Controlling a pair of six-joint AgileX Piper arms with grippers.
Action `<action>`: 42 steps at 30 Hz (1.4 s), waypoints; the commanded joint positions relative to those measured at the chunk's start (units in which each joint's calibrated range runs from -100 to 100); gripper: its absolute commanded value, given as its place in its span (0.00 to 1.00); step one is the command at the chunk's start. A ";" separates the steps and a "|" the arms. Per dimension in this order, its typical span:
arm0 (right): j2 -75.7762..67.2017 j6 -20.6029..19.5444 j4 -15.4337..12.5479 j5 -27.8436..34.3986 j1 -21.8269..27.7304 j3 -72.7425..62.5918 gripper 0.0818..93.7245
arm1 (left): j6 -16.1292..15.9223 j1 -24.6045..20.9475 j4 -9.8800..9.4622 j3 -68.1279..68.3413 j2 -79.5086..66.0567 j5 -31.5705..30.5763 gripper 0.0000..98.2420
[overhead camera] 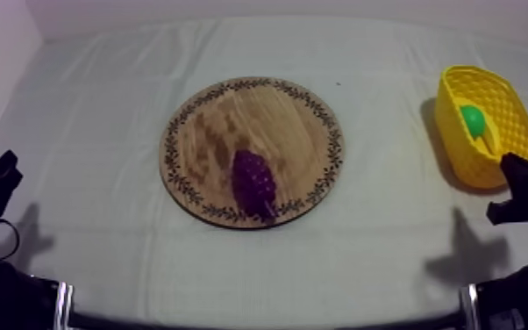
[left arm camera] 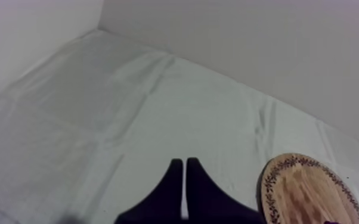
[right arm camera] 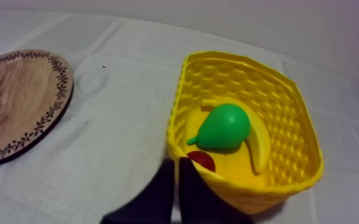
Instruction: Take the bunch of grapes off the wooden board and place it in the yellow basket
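Bunch of grapes [overhead camera: 254, 182] on the wooden board [overhead camera: 232, 114] near its front rim, mid-table; yellow basket [overhead camera: 447, 132] at the table's right edge, holding pear [right arm camera: 223, 126], banana [right arm camera: 260, 146] and small red fruit [right arm camera: 201, 159]; left gripper [left arm camera: 185, 162] clenched, empty, by the front left corner; right gripper [right arm camera: 176, 162] clenched, empty, just beside the basket.

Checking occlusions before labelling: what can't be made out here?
small red fruit: right wrist view, partly hidden behind the yellow basket near wall.
banana: same view, partly covered by the pear.
bunch of grapes: whole in top view; right wrist view's edge cuts it off.
wooden board: left wrist view's edge cuts it.
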 commanded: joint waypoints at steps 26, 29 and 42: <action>0.01 -6.78 1.40 1.54 -8.57 -0.17 0.00 | 0.02 0.02 0.01 -0.04 0.02 0.00 0.00; 2.49 -11.21 5.34 1.64 -11.26 -2.46 0.00 | 0.00 0.02 0.01 -0.04 0.02 0.00 0.00; 32.61 -21.93 16.83 19.71 -24.25 -32.54 0.00 | -0.01 0.02 0.01 -0.04 0.02 0.00 0.00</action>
